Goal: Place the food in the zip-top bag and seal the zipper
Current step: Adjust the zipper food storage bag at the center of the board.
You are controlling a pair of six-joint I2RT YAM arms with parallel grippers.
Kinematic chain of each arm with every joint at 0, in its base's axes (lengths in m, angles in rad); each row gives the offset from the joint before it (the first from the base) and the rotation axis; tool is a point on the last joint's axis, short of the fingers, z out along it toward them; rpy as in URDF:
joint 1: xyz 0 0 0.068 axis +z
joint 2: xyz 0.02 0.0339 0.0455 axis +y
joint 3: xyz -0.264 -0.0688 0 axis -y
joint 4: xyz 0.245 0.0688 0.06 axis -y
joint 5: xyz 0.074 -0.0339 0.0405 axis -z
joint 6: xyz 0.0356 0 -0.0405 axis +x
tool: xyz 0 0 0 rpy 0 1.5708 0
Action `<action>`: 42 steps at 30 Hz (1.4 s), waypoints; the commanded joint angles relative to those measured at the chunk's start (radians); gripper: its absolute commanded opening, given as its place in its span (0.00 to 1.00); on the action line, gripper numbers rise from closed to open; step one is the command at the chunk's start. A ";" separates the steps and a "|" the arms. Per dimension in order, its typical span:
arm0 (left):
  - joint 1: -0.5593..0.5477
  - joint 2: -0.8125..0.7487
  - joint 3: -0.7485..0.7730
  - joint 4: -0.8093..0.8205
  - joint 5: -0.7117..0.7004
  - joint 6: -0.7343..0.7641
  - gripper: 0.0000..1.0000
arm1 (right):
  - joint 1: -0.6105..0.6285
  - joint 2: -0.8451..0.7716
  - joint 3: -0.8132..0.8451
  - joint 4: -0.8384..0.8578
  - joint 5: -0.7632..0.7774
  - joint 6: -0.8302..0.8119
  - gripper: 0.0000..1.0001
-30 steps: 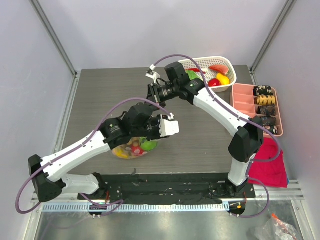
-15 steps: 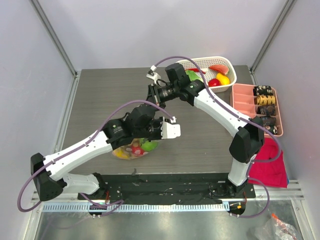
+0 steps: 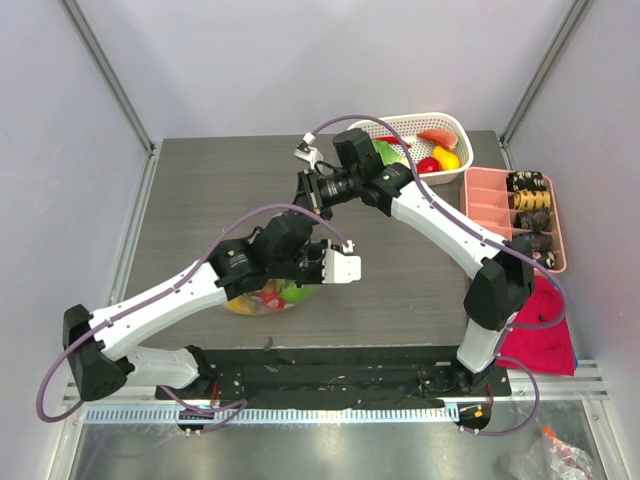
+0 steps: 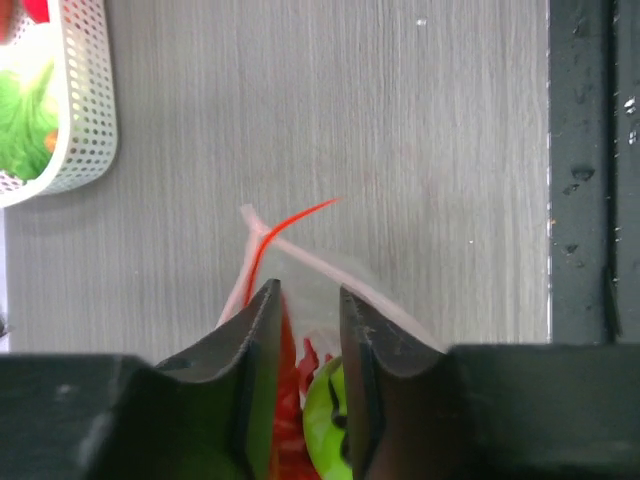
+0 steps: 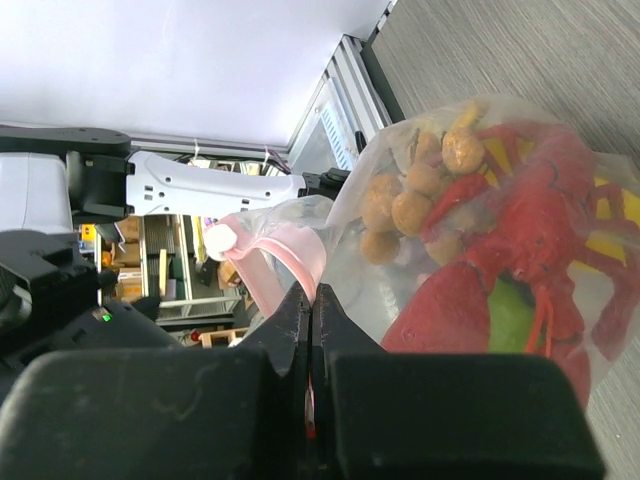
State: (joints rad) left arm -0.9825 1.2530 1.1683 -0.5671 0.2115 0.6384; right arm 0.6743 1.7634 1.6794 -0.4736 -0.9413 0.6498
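Observation:
The clear zip-top bag holds the food: a red lobster-like piece, a brown berry cluster and a green fruit. My right gripper is shut on the bag's pink zipper strip. It sits over the middle of the table. In the left wrist view my left gripper is open, its narrow gap straddling the bag's mouth. The zipper runs out past both fingertips, with green fruit below. From above, the bag lies mostly hidden under my left arm, by the left gripper.
A white lattice basket at the back right holds more toy food; it also shows in the left wrist view. A pink compartment tray with dark items stands at the right edge, and a red cloth lies in front of it.
My left gripper has slid slightly toward the near edge along the bag's mouth and its jaws have narrowed. The right gripper has stayed shut on the zipper strip, barely moving.

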 commanded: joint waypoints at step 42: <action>0.752 -0.300 -0.068 -0.077 0.687 -0.112 0.34 | -0.027 -0.025 0.080 -0.076 -0.063 -0.338 0.01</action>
State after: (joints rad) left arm -0.2352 0.9775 1.1122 -0.8196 0.8352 0.5377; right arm 0.6460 1.7462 1.7046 -0.5480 -0.9726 0.3588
